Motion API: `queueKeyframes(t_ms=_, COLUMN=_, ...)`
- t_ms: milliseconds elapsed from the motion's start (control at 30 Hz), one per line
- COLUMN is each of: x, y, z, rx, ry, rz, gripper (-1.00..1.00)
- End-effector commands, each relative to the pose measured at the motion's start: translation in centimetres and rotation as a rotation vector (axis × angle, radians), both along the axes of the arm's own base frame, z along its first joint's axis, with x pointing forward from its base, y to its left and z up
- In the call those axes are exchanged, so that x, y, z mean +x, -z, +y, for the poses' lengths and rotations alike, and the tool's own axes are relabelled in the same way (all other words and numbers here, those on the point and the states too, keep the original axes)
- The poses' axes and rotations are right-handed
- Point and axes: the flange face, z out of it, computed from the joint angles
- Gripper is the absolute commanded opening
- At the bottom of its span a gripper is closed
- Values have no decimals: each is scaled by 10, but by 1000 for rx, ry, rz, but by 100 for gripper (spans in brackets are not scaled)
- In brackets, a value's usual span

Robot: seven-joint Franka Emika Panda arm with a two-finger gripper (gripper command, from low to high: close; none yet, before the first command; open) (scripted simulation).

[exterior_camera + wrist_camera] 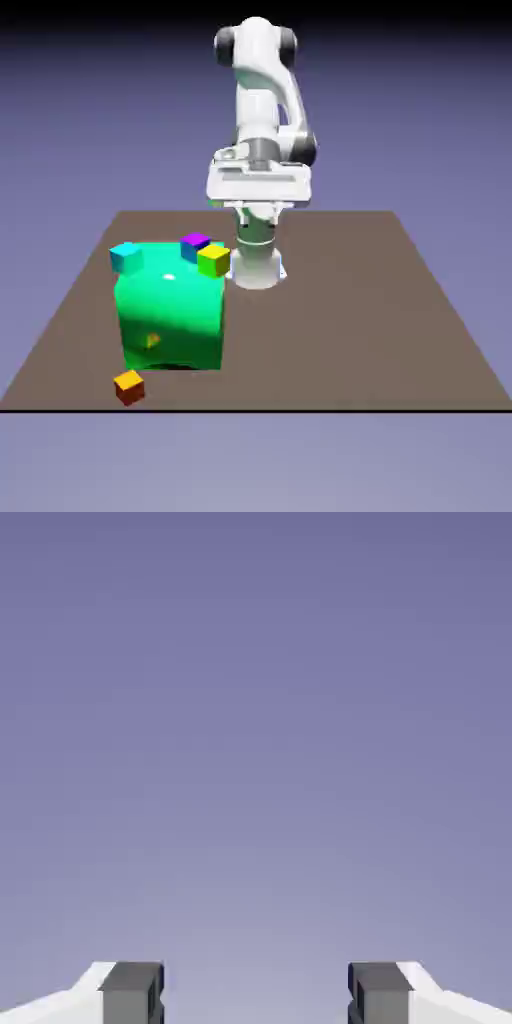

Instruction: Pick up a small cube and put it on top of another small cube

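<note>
Four small cubes surround the big green block [170,310], nothing contained; the gripper [256,992] gapes apart, empty.

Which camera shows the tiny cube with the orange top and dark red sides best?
The exterior view. There the tiny orange-topped cube sits in the open on the brown table, in front of the big green block. The hand view shows only backdrop between the grey fingertips, no cube.

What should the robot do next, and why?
Probably swing the open claw down toward the tiny orange-topped cube at the table's near edge. The hand view shows only backdrop between the fingertips, so nothing is held yet.
</note>
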Motion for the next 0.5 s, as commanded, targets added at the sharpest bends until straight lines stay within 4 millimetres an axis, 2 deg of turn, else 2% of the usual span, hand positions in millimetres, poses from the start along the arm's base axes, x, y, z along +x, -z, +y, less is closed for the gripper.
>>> queueKeyframes(t_ms=0, x=9, y=5, z=-4, rx=-6, ry=-8, rz=35, gripper=0)
queueKeyframes(t_ms=200, x=61, y=44, z=-29, rx=-52, ry=-62, rz=246, gripper=0)
queueKeyframes(t_ms=467, x=117, y=111, z=-69, rx=-132, ry=-139, rz=529, gripper=0)
